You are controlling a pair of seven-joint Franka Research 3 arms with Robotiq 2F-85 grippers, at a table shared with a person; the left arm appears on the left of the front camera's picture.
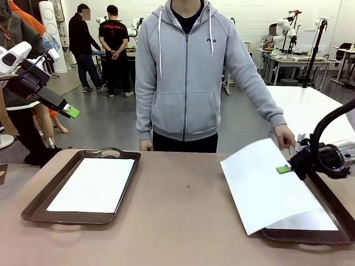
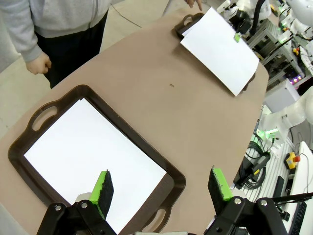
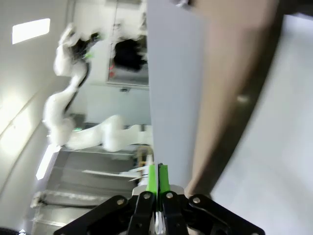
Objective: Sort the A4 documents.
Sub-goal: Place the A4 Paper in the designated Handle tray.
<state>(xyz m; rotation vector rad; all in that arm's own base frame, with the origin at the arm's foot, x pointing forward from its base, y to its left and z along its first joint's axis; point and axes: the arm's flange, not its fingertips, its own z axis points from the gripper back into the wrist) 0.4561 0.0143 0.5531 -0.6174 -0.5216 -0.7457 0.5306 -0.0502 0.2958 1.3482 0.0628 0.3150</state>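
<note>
On the robot's right side of the surface [image 1: 183,221], the right gripper [image 1: 284,169] has its jaws pressed together on the edge of one of the A4 documents [image 1: 266,185], a sheet that lies skewed, partly over the right tray [image 1: 310,235] and partly hanging out over the bare surface; another white sheet seems to lie beneath it in that tray. The main risk, as I judge it, is the thin paper: a pinch on one edge could let it slip free, crease or tear if pulled fast, and its trailing corner could drag on the tray rim. It could also pull the sheet underneath along with it. The person's hand [image 1: 285,136] rests just beside the sheet's far edge, close to the gripper, so a sideways sweep might brush it. The left gripper [image 2: 161,188] hangs raised with its jaws spread and empty above the left tray [image 1: 39,202], which already holds a sheet [image 1: 94,184] lying flat inside it. Between the two trays the path looks free, and the person's other hand [image 1: 146,145] sits at the far edge.
</note>
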